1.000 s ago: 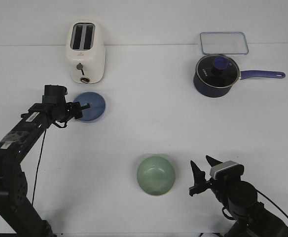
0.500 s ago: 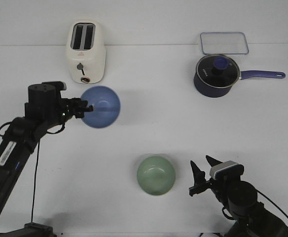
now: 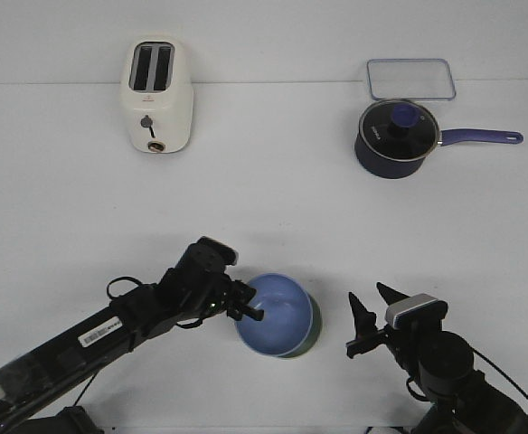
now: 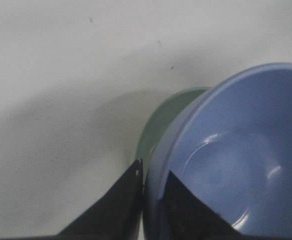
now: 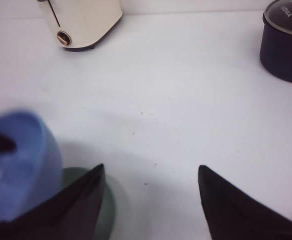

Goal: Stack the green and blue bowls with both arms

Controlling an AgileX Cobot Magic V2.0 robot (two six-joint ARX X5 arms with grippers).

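My left gripper [image 3: 249, 309] is shut on the near rim of the periwinkle blue bowl [image 3: 278, 314] and holds it just over the pale green bowl [image 3: 313, 327], which shows only as a sliver at its right edge. In the left wrist view the fingers [image 4: 131, 200] pinch the blue bowl's [image 4: 236, 165] rim, with the green bowl [image 4: 168, 117] beneath it. My right gripper [image 3: 371, 316] is open and empty above the table just right of the bowls. Its wrist view shows the blue bowl [image 5: 16, 170] and the green bowl [image 5: 103, 210] beside its finger.
A cream toaster [image 3: 155, 95] stands at the back left. A dark blue lidded saucepan [image 3: 398, 137] with its handle pointing right and a clear rectangular container [image 3: 410, 78] stand at the back right.
My left arm has carried the blue bowl from beside the toaster down and to the right, until it sits over the green bowl. The right arm has not moved.
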